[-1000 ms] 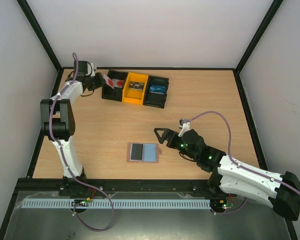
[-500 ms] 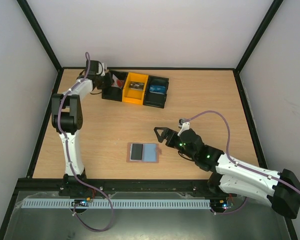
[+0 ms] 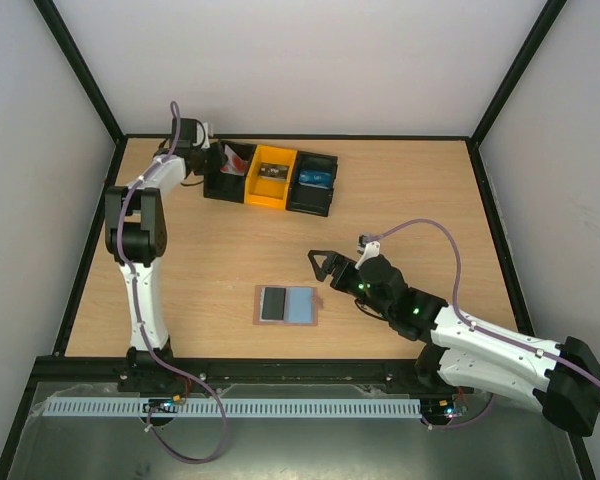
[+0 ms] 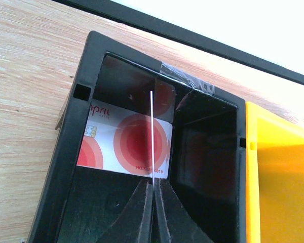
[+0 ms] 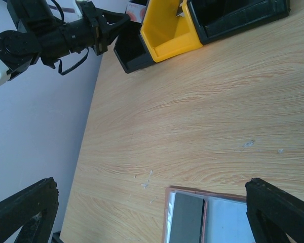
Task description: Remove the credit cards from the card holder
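The card holder lies flat on the table, brown-rimmed, its left pocket dark grey and its right pocket light blue; the right wrist view shows it too. My left gripper is shut on a thin credit card, seen edge-on as a white line, over the leftmost black bin. Another credit card, white with red circles, lies inside that bin. My right gripper stands open just right of and beyond the holder, with nothing between its fingers.
Three bins stand in a row at the back: the black one, an orange one and another black one with something blue in it. The black frame rail runs just behind them.
My left arm has swung right, carrying the card from beside the black bin to over it. The right gripper has shifted slightly and stays open.
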You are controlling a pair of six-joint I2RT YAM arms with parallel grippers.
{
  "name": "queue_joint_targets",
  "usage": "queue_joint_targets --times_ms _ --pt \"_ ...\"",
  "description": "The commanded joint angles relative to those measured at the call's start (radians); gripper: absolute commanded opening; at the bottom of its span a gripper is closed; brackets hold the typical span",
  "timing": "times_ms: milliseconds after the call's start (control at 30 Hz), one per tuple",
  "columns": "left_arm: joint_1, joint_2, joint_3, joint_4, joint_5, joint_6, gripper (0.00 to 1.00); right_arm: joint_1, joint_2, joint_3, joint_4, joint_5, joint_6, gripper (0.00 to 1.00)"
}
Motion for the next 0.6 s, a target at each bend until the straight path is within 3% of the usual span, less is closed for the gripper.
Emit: queue_joint_targets --times_ms 0,567 --pt "0.004 0.039 0.048 -0.001 0.002 0.001 0.05 -0.001 -0.019 0.022 -0.015 0.038 0.02 0.98" --pt "0.008 0.059 0.096 -0.016 -0.005 -0.011 0.15 -0.001 -0.047 0.009 -0.042 0.049 0.048 0.98"
